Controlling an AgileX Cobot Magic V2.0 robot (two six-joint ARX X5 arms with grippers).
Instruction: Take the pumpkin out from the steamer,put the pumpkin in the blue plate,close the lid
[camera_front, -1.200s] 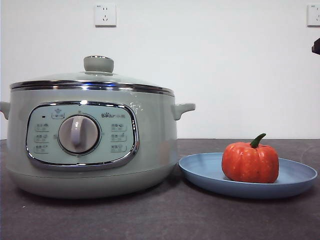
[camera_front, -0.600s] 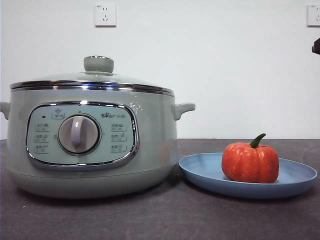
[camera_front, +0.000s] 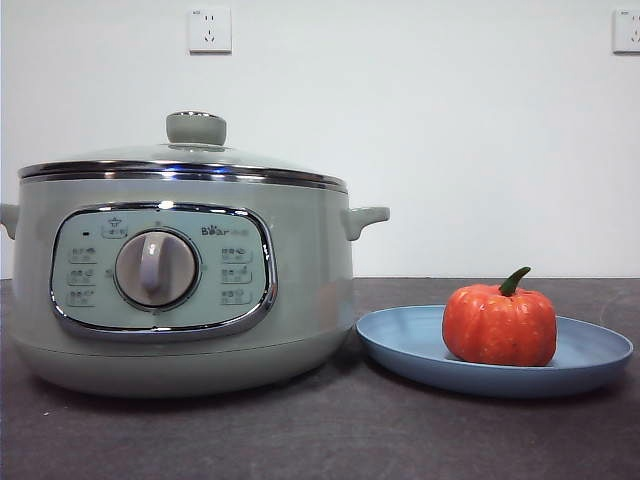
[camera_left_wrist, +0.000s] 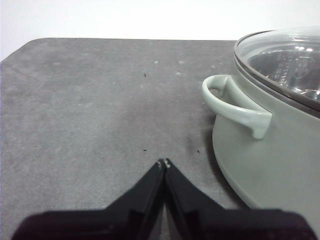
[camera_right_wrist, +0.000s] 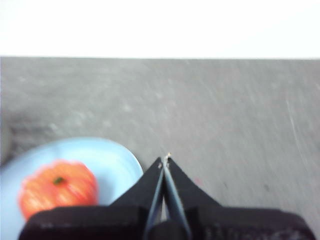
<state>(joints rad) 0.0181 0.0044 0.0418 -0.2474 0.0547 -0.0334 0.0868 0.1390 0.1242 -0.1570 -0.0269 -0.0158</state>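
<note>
Two grippers, both empty, jaws pressed together. Left gripper (camera_left_wrist: 164, 162) hangs over bare counter (camera_left_wrist: 100, 110) beside the steamer (camera_front: 180, 290), near its side handle. Right gripper (camera_right_wrist: 165, 158) hangs just beside the blue plate (camera_front: 590, 355). Pumpkin (camera_front: 499, 325) sits upright on that plate. Lid (camera_front: 185, 158) seated on the steamer rim, knob up.
</note>
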